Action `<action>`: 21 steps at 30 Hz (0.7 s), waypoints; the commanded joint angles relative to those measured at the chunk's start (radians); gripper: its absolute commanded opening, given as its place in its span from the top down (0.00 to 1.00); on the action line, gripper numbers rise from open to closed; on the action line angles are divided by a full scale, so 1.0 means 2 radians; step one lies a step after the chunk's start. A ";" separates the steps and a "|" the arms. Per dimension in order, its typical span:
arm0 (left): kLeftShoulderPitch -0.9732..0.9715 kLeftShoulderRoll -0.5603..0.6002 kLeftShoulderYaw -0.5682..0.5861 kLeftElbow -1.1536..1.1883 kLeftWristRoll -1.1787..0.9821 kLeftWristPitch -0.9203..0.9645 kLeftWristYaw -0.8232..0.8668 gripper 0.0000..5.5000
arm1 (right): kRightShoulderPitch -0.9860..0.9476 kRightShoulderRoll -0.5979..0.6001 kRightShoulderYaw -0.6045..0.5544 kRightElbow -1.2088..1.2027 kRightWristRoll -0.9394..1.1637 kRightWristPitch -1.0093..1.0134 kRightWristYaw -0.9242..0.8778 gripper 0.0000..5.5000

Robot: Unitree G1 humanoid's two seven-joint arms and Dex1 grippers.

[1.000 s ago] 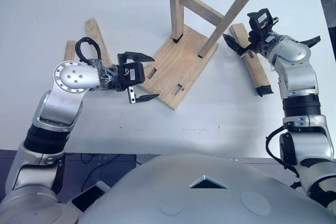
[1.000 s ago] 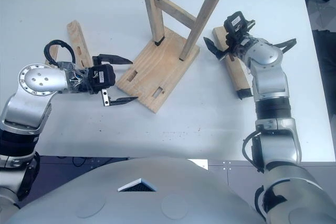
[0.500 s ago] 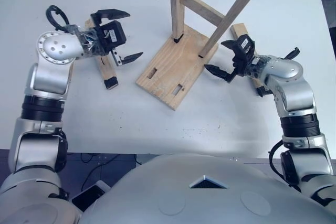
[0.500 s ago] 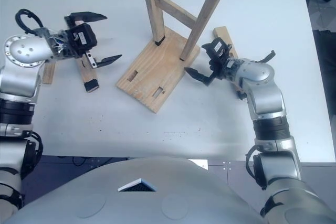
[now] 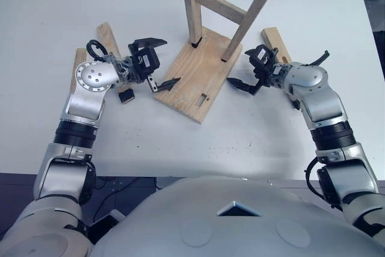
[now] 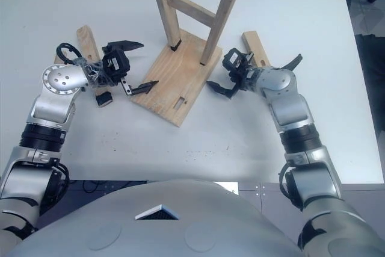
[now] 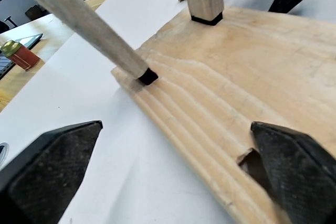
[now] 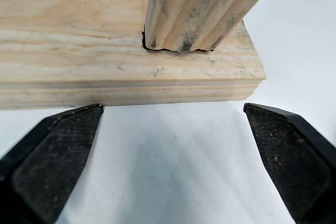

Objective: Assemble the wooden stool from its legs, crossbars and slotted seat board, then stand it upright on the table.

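Seat board (image 5: 194, 76) lay flat on the white desk (image 5: 258, 136), its long axis running far to near, with the near end slanted toward the robot's left. Two legs (image 5: 190, 4) stood in the far slots, joined by a crossbar (image 5: 221, 7); we saw the near slots (image 5: 204, 96) empty. The left hand (image 5: 168, 61) sat at the board's left long edge, spread wide and holding nothing, with one finger over the wood beside an empty slot. The right hand (image 5: 240, 69) faced the far right corner, by the foot of the right-hand leg, also wide open and empty. Each long edge thus faced one hand, both about equally near. Loose pieces (image 5: 110, 35) lay behind the left hand and a loose bar (image 5: 272, 39) behind the right; we judged those were needed next
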 commanded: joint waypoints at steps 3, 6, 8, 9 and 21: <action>-0.021 -0.005 0.031 0.002 -0.028 0.044 0.004 0.05 | -0.013 0.005 -0.005 0.029 -0.010 -0.013 -0.013 0.10; -0.049 -0.002 0.042 0.048 -0.009 0.043 0.030 0.05 | -0.015 0.009 -0.004 0.036 -0.011 -0.016 -0.013 0.10; -0.055 0.003 0.037 0.074 0.011 0.028 0.040 0.05 | -0.014 0.010 -0.002 0.036 -0.011 -0.017 -0.014 0.10; -0.054 0.007 0.030 0.087 0.026 0.019 0.046 0.05 | -0.014 0.011 -0.002 0.036 -0.012 -0.018 -0.014 0.10; -0.016 0.012 -0.009 0.102 0.073 -0.018 0.026 0.05 | -0.022 0.017 -0.004 0.046 -0.015 -0.021 -0.032 0.10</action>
